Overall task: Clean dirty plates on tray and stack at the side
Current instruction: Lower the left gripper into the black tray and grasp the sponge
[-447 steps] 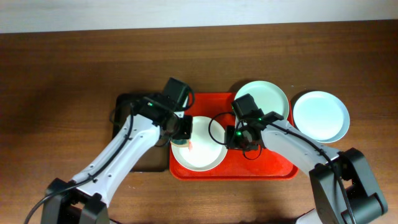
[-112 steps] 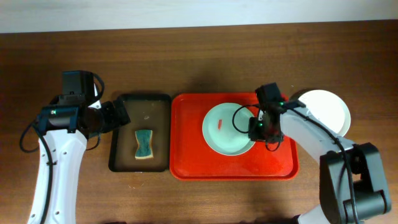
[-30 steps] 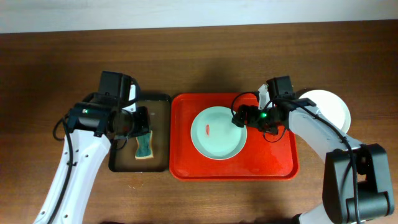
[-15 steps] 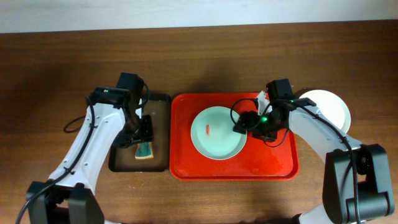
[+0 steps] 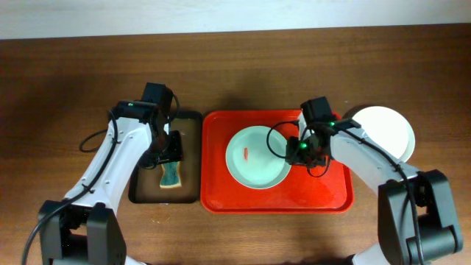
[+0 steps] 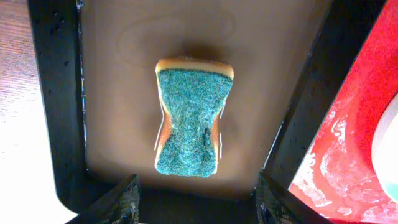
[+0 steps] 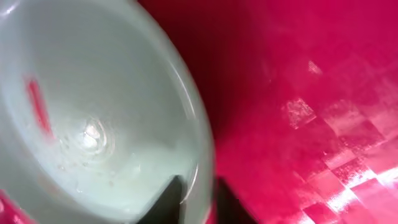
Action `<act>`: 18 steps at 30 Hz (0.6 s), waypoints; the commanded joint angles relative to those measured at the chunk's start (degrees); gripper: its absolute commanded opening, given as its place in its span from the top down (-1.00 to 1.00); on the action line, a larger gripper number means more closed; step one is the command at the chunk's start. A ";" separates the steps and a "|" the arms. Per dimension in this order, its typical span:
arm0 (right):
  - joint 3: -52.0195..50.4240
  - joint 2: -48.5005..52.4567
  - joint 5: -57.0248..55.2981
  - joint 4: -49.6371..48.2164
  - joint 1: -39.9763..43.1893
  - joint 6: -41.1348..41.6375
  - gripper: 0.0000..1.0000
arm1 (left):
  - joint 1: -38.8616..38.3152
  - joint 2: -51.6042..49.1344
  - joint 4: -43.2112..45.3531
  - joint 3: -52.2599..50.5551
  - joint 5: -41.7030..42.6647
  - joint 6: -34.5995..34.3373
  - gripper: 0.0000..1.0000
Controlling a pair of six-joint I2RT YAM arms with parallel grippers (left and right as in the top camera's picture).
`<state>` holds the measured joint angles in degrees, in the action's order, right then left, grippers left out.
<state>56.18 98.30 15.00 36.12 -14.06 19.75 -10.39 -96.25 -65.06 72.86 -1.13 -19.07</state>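
A pale mint plate [image 5: 257, 156] with a small red smear lies in the middle of the red tray [image 5: 324, 191]. My right gripper [image 5: 300, 151] is at the plate's right rim. The right wrist view has that rim [image 7: 198, 155] pinched between the two dark fingers, one inside the plate and one outside over the tray [image 7: 298, 93]. A white plate [image 5: 383, 132] rests on the table to the right of the tray. My left gripper [image 6: 196, 208] hangs open over a green-topped sponge [image 6: 193, 118], its fingers [image 6: 121, 199] standing wide to either side and not touching it.
The sponge [image 5: 171, 175] lies in a narrow black tray [image 5: 134, 188] just left of the red tray. The black tray's walls [image 6: 56, 124] flank the sponge with room on either side. Brown wooden table surrounds both trays.
My left arm has come over the sponge with its jaws wider apart. My right gripper has closed on the plate's right rim.
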 commanded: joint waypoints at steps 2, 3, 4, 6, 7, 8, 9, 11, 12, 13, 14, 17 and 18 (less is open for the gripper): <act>-1.57 -0.44 -2.78 -1.01 -0.96 2.23 0.92 | -0.11 -0.57 0.09 -1.79 -0.85 0.28 -0.13; -1.57 -0.44 -1.88 -0.81 -0.98 2.21 0.92 | -0.11 -0.57 0.15 -2.56 -0.83 0.28 -0.12; -1.57 -0.44 -1.07 -0.76 -0.98 2.21 0.92 | -0.11 -0.57 0.50 -3.32 -0.83 0.28 -0.11; -1.57 -0.44 -0.22 -0.79 -1.05 2.23 0.92 | -0.11 -0.57 3.23 -5.75 -0.81 0.28 -0.06; -1.57 -0.44 -0.22 -0.79 -1.07 2.23 0.92 | -0.11 -0.57 5.14 -7.21 -0.81 0.26 -0.01; -1.57 -0.44 -0.22 -0.79 -1.09 2.23 0.92 | -0.11 -0.57 6.45 -8.33 -0.83 0.26 0.01; -1.57 -0.44 -0.24 -0.76 -1.09 2.21 0.92 | 0.07 -0.57 7.98 -9.42 -0.83 0.24 0.03; -1.60 -0.44 -0.24 -0.79 -1.09 2.21 0.92 | 0.87 -0.57 10.86 -10.69 -0.68 -1.29 0.17; -1.60 -0.44 -0.24 -0.81 -1.09 2.21 0.92 | 1.09 -0.57 11.15 -10.71 -0.59 -1.31 0.31; -1.60 -0.44 -0.24 -0.79 -1.09 2.21 0.92 | 1.29 -0.61 11.47 -10.71 -0.59 -1.49 0.37; -1.60 -0.44 -0.24 -0.79 -1.09 2.21 0.92 | 1.29 -0.72 11.69 -10.80 -0.61 -1.44 0.37; -1.60 -0.44 -0.24 -0.79 -1.09 2.21 0.92 | 1.29 -1.88 11.93 -10.93 -0.66 -1.42 0.34; -1.60 -0.44 -0.24 -0.81 -1.09 2.21 0.92 | 1.29 -2.69 12.13 -10.91 -0.70 -1.42 0.32</act>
<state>54.94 98.30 14.44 35.29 -14.74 21.47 -9.34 -96.57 -53.25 62.67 -1.15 -19.94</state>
